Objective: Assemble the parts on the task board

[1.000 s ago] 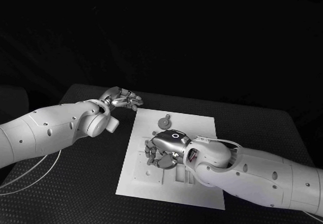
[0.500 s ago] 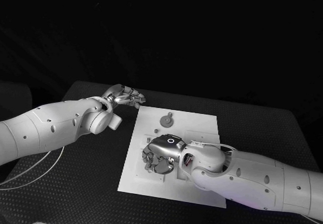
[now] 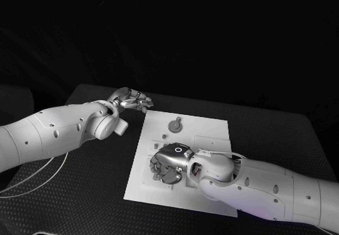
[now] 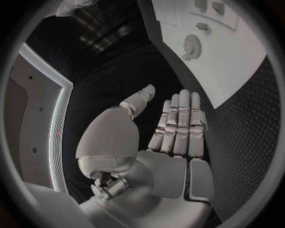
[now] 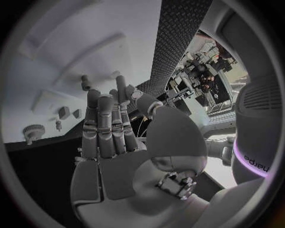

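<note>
My right hand (image 3: 168,164) hovers over the task board (image 3: 214,132), fingers straight, holding nothing; gear part (image 3: 173,127) lies well away, at the board's far end. Left hand (image 3: 130,100) open, off-board, farther.

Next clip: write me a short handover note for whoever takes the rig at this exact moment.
Left hand: holds nothing, fingers straight, over the table off the board's far left corner.
Right hand: over the board, fingers pointing down at its left middle; no part plainly held.
Parts: gear sits at the board's far end; small pieces lie by the right hand's fingers.
Done: cannot tell.
Left: pick up the loose pieces and seat them.
</note>
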